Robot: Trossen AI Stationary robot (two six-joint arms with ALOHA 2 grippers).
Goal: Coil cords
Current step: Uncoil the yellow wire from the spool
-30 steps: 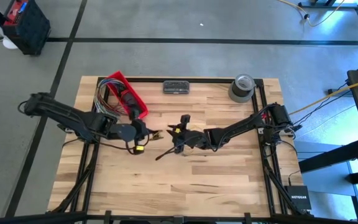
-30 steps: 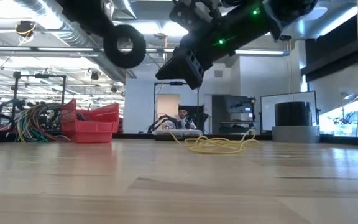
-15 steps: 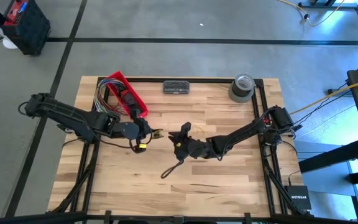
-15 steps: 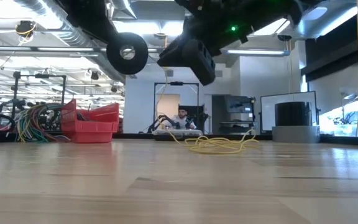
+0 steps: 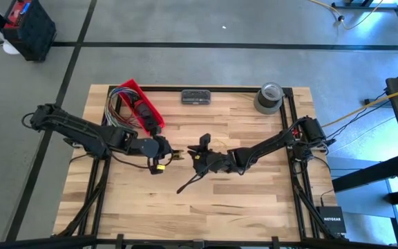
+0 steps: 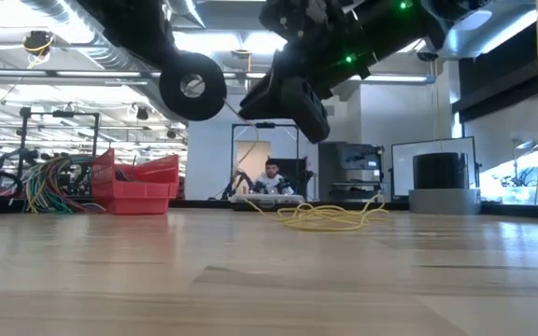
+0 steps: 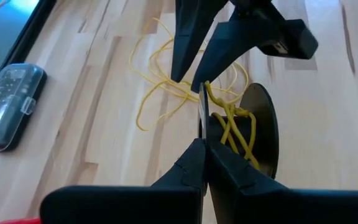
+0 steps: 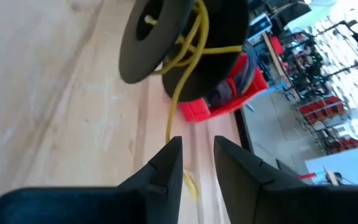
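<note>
My left gripper [image 5: 176, 156], near the table's middle, is shut on a black spool [image 6: 192, 86] held above the wood. Thin yellow cord [image 7: 235, 124] is wound between the spool's two discs. From there the cord [image 8: 178, 93] runs down into the gap of my right gripper [image 8: 197, 165], which is open and stands close on the spool's right [image 5: 200, 149]. The rest of the cord lies in loose loops on the table [image 7: 160, 87], toward its far edge [image 6: 330, 217]. My left gripper pinches the rim of one spool disc [image 7: 201, 115] between its two fingers, which come slanting down from the table's left. The spool is lifted clear of the table, its discs on edge. My right gripper has the cord [image 8: 168, 134] running beside one finger; whether it touches, I cannot tell.
A red bin [image 5: 142, 104] with multicoloured wires [image 6: 49, 187] stands at the back left. A grey case [image 5: 195, 97] and a roll of tape [image 5: 269, 97] sit along the far edge. Bare wood lies toward the near edge. A person [image 6: 271, 175] sits in the room behind.
My left gripper has carried the spool a little down and toward the right gripper. My right gripper has rolled about its own axis beside the spool.
</note>
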